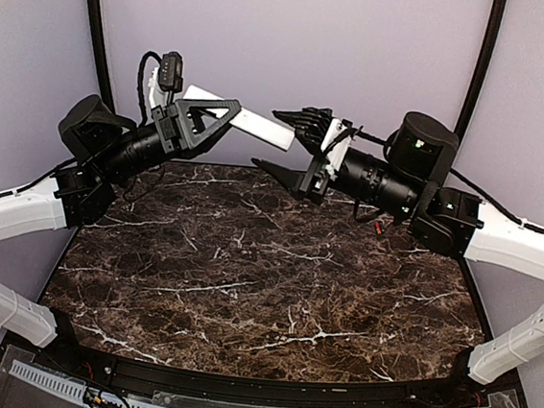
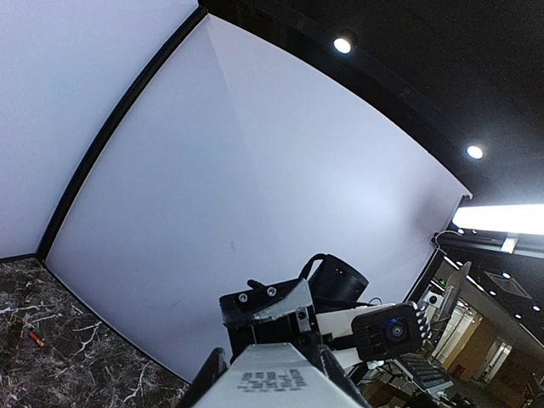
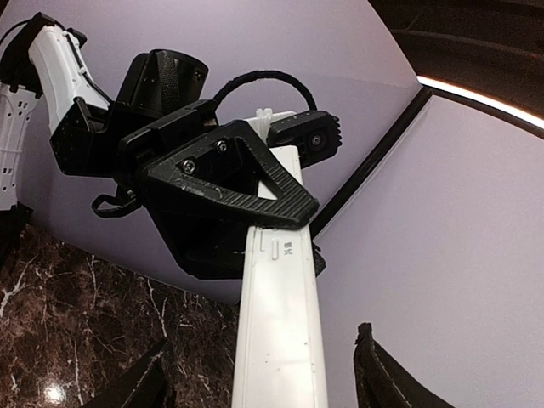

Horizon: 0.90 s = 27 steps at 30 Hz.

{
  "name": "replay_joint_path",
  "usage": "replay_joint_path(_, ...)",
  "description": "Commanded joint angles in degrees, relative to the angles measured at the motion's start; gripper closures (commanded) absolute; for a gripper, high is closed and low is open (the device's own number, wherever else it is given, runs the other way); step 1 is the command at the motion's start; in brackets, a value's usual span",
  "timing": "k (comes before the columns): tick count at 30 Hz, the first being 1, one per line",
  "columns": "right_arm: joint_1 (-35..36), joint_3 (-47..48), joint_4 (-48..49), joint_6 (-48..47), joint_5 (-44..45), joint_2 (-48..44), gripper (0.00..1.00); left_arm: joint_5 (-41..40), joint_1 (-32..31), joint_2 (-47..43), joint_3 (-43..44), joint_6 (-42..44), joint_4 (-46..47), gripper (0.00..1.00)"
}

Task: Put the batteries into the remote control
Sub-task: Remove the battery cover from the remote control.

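- Two arms are raised over the far edge of the table (image 1: 245, 288), their claws facing each other.
- Left gripper (image 1: 221, 117) is clamped on the remote control (image 1: 260, 126), holding the long white bar in the air with its free end pointing at the right arm.
- Right gripper (image 1: 265, 139) has its fingers spread apart, one on either side of the bar's free end, neither touching it in the right wrist view.
- One of the batteries (image 2: 34, 337), small and red, lies on the marble top close to the far edge.
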Motion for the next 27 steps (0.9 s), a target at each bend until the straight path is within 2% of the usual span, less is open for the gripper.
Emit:
replay_joint_path(1, 0.19, 1.85, 3.36, -0.29, -2.00, 0.31, 0.39, 1.06, 0.27, -0.33, 1.30, -0.21, 2.22, 1.00)
replay_joint_path(3, 0.23, 2.31, 3.32, -0.49, -2.55, 0.63, 0.49, 1.07, 0.29, -0.29, 1.36, -0.33, 2.36, 1.00)
replay_joint_path(8, 0.18, 2.85, 3.20, -0.78, -1.97, 1.46, 0.62, 1.28, 0.23, -0.37, 1.37, -0.61, 2.58, 1.00)
replay_joint_path(12, 0.30, 2.63, 3.95, -0.38, -1.49, 1.45, 0.79, 1.34, 0.25, -0.29, 1.11, -0.81, 2.62, 1.00)
replay_joint_path(18, 0.35, 2.70, 5.36, 0.76, -0.22, 2.32, 0.94, 1.47, 0.23, -0.23, 0.66, -0.99, 4.53, 0.99)
replay_joint_path(19, 0.37, 2.70, 6.09, 1.31, 0.08, 2.48, 0.95, 1.49, 0.23, -0.12, 0.71, -0.95, 4.48, 0.95)
replay_joint_path(20, 0.42, 2.70, 6.92, 1.89, 0.83, 2.74, 0.97, 1.49, 0.23, 0.07, 0.71, -1.01, 4.51, 0.77)
replay_joint_path(21, 0.43, 2.70, 8.24, 2.46, 1.83, 2.95, 0.99, 1.32, 0.23, 0.16, 0.65, -1.22, 4.59, 0.68)
replay_joint_path(22, 0.43, 2.58, 9.54, 2.98, 2.88, 3.17, 1.00, 1.01, 0.23, 0.27, 0.39, -1.32, 4.65, 0.52)
replay_joint_path(24, 0.51, 2.38, 12.24, 3.58, 4.96, 3.52, 1.00, 0.18, 0.23, 0.28, 0.13, -1.44, 4.59, 0.39)
replay_joint_path(27, 0.51, 2.44, 14.06, 4.00, 5.28, 3.97, 1.00, -0.79, 0.23, 0.59, -0.10, -1.84, 4.45, 0.35)
